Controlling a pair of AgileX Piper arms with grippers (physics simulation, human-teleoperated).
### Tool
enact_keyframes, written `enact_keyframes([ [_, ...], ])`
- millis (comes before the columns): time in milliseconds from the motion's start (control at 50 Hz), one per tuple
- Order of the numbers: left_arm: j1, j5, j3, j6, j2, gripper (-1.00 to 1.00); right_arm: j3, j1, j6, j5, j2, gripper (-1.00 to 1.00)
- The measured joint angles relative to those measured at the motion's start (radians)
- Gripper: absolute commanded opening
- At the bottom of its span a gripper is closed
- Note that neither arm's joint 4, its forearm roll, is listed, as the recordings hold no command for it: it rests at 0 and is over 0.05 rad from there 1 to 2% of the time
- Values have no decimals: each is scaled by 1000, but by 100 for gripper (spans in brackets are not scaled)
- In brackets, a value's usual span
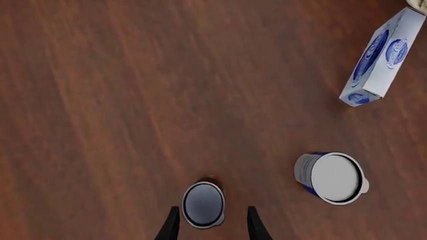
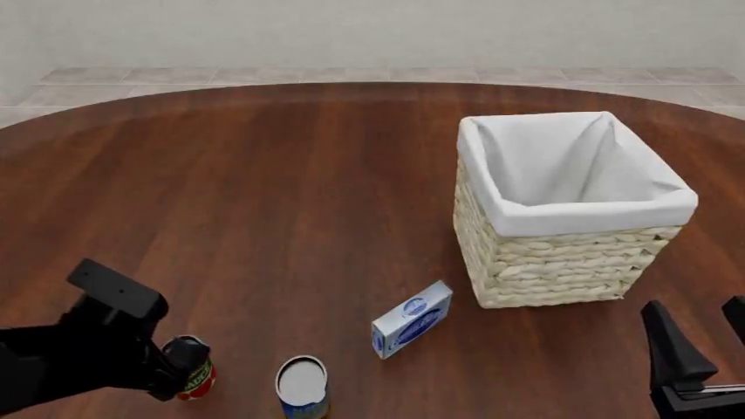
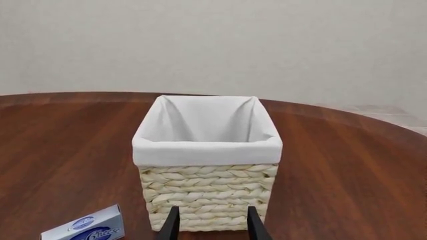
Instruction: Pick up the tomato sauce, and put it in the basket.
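Left pincer is hanging straight over the tomato sauce, jaws parted and straddling the can without touching, apparently lined up to close on it. Can is standing upright on the bench, well apart from the basket. Right pincer is idling open, facing the basket

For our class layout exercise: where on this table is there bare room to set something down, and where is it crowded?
Bare wood spans the table left of and beyond the basket. The near edge is crowded: left gripper over tomato sauce, blue-labelled can, white-and-blue box.
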Motion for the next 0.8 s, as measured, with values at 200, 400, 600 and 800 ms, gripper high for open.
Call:
enact_keyframes([
  [200,7,-55,26,4,32,100,0,-1,1,-3,3,100],
  [400,24,-87,47,20,51,100,0,1,1,2,-2,100],
  [600,31,-116,65,26,68,100,0,1,2,11,-11,100],
  [800,27,-150,82,23,90,100,0,0,2,15,-15,100],
])
